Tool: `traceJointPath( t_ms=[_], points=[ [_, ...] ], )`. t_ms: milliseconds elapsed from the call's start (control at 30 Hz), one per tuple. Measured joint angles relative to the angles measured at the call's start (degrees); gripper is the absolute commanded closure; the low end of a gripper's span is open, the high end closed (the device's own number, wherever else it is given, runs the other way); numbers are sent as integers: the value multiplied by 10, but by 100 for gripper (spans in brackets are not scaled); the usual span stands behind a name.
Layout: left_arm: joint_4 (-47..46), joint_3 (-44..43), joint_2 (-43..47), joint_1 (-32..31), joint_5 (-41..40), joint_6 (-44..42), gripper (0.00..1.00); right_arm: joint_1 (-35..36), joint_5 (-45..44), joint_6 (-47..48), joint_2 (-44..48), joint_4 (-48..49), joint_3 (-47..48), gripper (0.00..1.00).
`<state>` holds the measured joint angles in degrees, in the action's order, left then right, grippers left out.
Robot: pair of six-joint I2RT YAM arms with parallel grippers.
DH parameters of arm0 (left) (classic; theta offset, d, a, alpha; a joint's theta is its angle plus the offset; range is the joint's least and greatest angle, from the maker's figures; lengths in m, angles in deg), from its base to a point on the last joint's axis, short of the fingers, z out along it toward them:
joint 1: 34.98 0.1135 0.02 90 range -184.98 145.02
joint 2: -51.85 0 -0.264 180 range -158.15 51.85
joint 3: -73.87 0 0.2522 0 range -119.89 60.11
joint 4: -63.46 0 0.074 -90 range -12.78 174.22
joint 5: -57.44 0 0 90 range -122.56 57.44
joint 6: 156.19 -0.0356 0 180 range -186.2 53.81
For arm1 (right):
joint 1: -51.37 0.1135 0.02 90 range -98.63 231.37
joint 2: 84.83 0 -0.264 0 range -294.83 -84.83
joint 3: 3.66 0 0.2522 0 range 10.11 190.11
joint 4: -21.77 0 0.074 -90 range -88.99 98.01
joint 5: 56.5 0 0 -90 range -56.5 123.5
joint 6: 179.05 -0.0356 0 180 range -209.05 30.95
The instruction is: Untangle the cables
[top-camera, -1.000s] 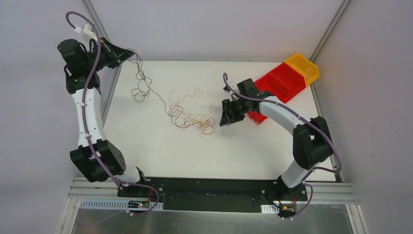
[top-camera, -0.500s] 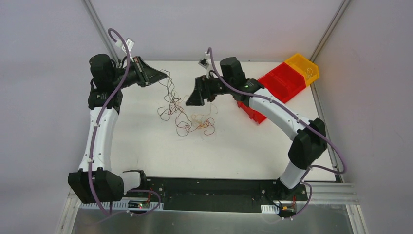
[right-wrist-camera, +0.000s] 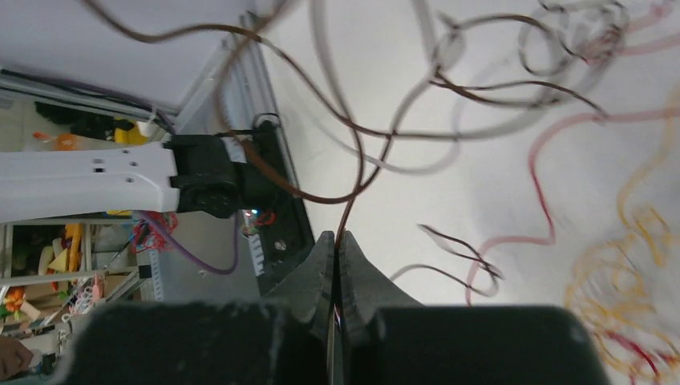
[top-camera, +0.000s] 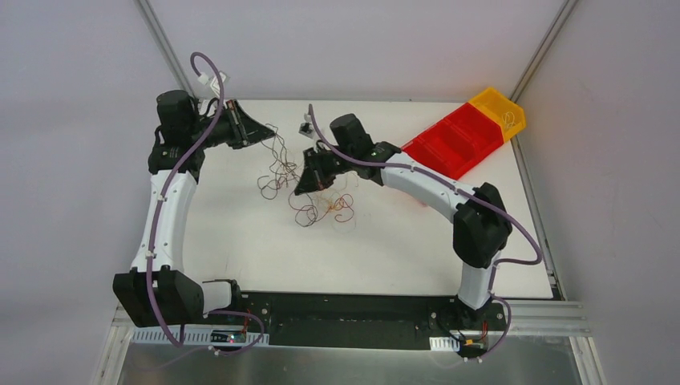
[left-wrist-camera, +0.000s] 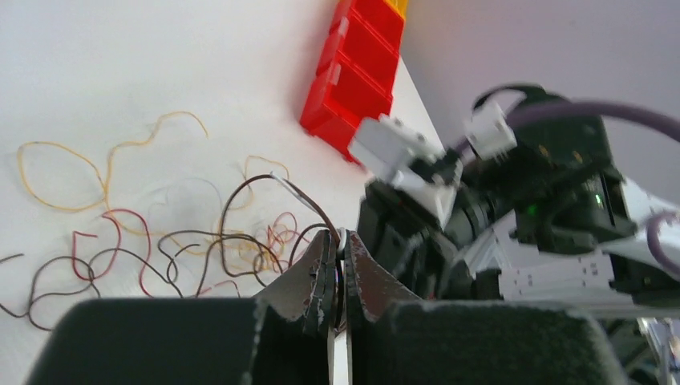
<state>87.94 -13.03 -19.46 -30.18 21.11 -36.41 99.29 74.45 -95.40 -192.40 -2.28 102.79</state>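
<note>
Well, you had one tangle of cables (top-camera: 321, 204) lying mid-way across the bench (top-camera: 385, 241), with two arms reaching out over it. Your left gripper (top-camera: 263, 134), at the far left, pinched one brown strand. Your right gripper (top-camera: 301, 188), angled down beside the tangle, clenched another.

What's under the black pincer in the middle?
You can see thin red, orange and dark curly wires on the white table. The right pincer hides the strands directly beneath it.

White links (top-camera: 163, 216), black joints (top-camera: 479, 233), purple cables (left-wrist-camera: 593, 107); the left gripper (left-wrist-camera: 341, 239) and right gripper (right-wrist-camera: 335, 238) are black.
</note>
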Motion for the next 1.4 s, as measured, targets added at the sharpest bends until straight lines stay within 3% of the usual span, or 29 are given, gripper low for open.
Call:
traceJointPath(
  t_ms=[67,133,167,300,433,600,767,933,1200,1300,1400],
  points=[
    [60,-10,-4,0,18,-66,66,-21,-7,17,13,-17,-31,100],
    [160,-42,-20,0,34,-179,35,-51,-17,37,34,-46,-71,100],
    [209,-56,-28,-1,33,-240,26,-70,-22,47,47,-64,-94,100],
    [372,-55,-56,-2,-11,-482,18,-141,-40,80,79,-134,-160,100],
    [421,-33,-114,14,-48,-593,22,-155,-43,89,84,-163,-210,100],
    [421,-31,-215,18,-33,-689,30,-170,-33,84,84,-180,-231,100],
    [416,-20,-228,-39,-9,-767,42,-209,-31,73,84,-171,-232,100],
    [357,-20,-255,-111,2,-777,38,-211,-28,70,84,-161,-232,100],
    [240,-35,-341,-200,-53,-741,37,-208,-25,68,84,-157,-236,100],
    [218,-43,-368,-223,-79,-741,55,-210,-25,68,84,-157,-242,100],
    [211,-43,-376,-236,-96,-743,94,-214,-26,68,84,-157,-242,100]
  ],
)
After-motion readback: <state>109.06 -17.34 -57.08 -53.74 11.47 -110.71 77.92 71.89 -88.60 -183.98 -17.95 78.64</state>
